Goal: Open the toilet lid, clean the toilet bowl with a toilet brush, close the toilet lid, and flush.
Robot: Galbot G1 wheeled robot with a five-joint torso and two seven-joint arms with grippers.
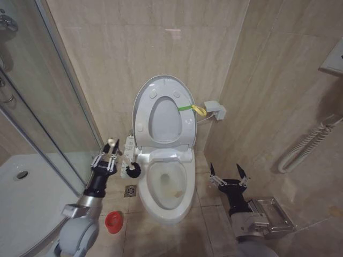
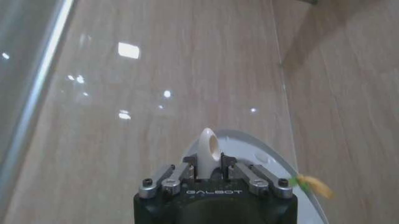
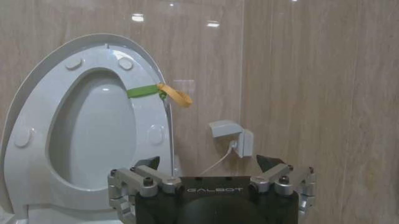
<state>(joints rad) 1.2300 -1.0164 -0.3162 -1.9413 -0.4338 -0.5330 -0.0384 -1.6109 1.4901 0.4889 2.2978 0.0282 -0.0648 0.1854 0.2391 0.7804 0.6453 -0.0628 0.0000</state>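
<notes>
- Standing raised against the tiled wall, the toilet lid [image 1: 162, 110] is open, with the ring-shaped seat [image 1: 185, 126] lifted against it; a green-yellow band [image 1: 192, 108] is tied at its edge on the robot's right.
- The toilet bowl [image 1: 167, 184] lies uncovered below, with yellowish stains inside the basin.
- The left gripper [image 1: 111, 152] is to the left of the bowl, near the toilet's side control panel [image 1: 128, 150], its fingers clamped on the white handle of the toilet brush [image 1: 132, 170].
- The brush's dark head hangs just beside the bowl's left rim, outside the basin; whether it touches the rim cannot be told.
- In the left wrist view, the handle's hollow white tip [image 2: 208, 148] stands up between the closed fingers [image 2: 182, 171], with the lid's edge behind it.
- The small red cup holder [image 1: 113, 221] sits on the floor to the left of the toilet, near a square floor drain [image 1: 130, 191].
- The right gripper [image 1: 229, 173] hovers to the right of the bowl, well apart from it, fingers spread wide and holding nothing.
- From the right wrist view, its fingertips [image 3: 268, 162] point toward the raised lid and a small white wall box [image 3: 232, 136] with a cable.
- A glass shower enclosure [image 1: 40, 107] stands on the left.
</notes>
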